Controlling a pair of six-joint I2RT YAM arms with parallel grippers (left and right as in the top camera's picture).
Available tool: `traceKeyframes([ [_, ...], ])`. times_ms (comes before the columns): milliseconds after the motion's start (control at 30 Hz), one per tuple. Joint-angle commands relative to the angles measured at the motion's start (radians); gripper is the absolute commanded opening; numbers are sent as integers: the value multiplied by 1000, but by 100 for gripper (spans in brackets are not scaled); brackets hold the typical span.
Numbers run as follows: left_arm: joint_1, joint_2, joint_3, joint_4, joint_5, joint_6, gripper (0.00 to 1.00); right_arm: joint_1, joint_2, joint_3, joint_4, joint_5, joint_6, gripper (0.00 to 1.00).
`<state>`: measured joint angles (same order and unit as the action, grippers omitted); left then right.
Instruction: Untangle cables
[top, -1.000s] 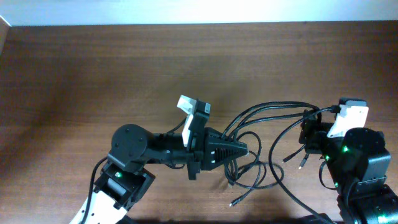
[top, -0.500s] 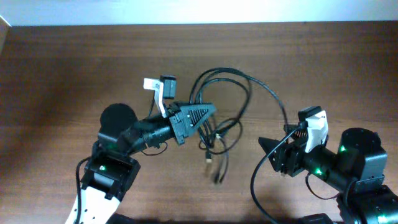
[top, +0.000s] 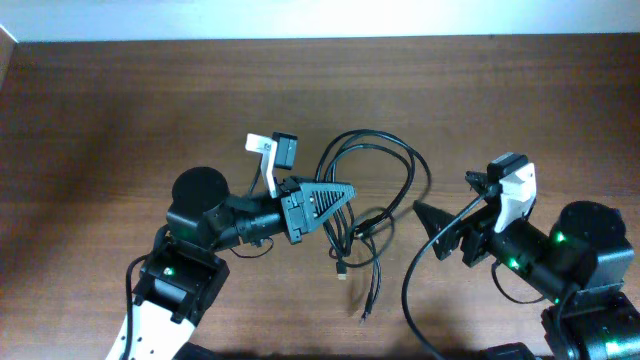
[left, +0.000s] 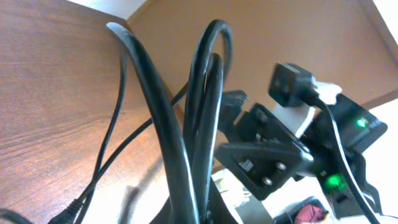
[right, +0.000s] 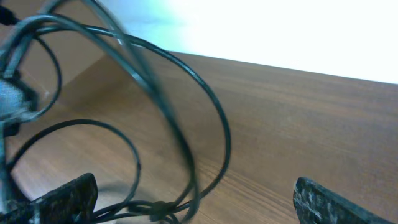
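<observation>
The cables are thin black cords looped in a tangle at the table's middle, with plug ends trailing toward the front. My left gripper is shut on a bunch of the cables and holds their loops up off the wood; in the left wrist view the cords rise straight out of the jaws. My right gripper is open and empty, just right of the tangle. In the right wrist view the cable loops hang in front of its spread fingers.
The brown wooden table fills the view, with a pale wall along its far edge. A thicker black cord runs from the right arm toward the front edge.
My left gripper has shifted slightly left and forward with the cables. The cable loops have gathered closer to my left gripper. My right gripper has moved to the left.
</observation>
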<state>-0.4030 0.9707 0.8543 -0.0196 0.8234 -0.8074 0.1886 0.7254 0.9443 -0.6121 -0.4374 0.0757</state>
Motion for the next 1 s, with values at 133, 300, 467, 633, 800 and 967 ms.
traceKeyframes([
  [133, -3, -10, 11, 9, 19, 106, 0, 1, 16, 6, -17, -469, -158, 93],
  [300, -2, -10, 11, -66, -400, 106, 0, 1, 16, 6, -122, -423, -174, 93],
  [467, -3, -3, 11, -57, -214, 152, 0, 1, 16, 6, -119, -526, -253, 93],
  [633, -3, 34, 11, 35, 89, 169, 0, 1, 64, 6, -106, -551, -376, 99],
  [800, -3, 45, 11, 170, 209, 169, 0, 1, 212, 6, -96, -551, -379, 99],
  [967, -3, 45, 11, 169, 209, 169, 0, 1, 326, 6, -14, -550, -386, 99],
])
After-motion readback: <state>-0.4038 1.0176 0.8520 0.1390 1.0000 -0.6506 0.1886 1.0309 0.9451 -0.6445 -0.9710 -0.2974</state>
